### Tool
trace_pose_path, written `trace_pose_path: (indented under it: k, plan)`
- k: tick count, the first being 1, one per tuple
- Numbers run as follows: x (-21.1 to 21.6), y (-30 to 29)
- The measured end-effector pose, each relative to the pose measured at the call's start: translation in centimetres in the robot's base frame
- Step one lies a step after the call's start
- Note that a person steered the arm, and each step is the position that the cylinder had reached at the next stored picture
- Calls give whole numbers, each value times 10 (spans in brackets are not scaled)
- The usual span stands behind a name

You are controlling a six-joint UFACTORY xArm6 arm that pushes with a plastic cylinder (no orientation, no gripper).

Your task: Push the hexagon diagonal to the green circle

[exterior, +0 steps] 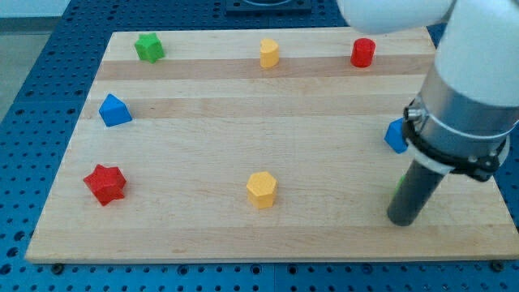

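Observation:
A yellow hexagon (262, 189) lies on the wooden board (203, 130) at the bottom middle. Only a green sliver (396, 187) shows at the left side of my rod, at the view's lower right; it looks like the green circle, mostly hidden behind the rod. My tip (403, 221) rests on the board just below that green block and far to the right of the hexagon. The arm's white body covers the board's right edge.
A green star (149, 48), a yellow block (269, 53) and a red cylinder (363, 52) stand along the top. A blue block (113, 110) is at the left, a red star (105, 183) at the lower left. A blue block (395, 135) is partly hidden by the arm.

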State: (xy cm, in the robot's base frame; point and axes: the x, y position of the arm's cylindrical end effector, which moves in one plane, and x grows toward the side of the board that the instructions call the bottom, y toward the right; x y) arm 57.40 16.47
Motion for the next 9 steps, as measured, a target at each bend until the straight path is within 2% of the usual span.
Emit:
trace_pose_path:
  k: [1, 2, 3, 5, 6, 8, 9]
  plan:
    - [0, 1]
    - [34, -30]
    - [44, -136]
    - [-10, -220]
    - [-24, -183]
    - [-40, -70]
    - [-47, -109]
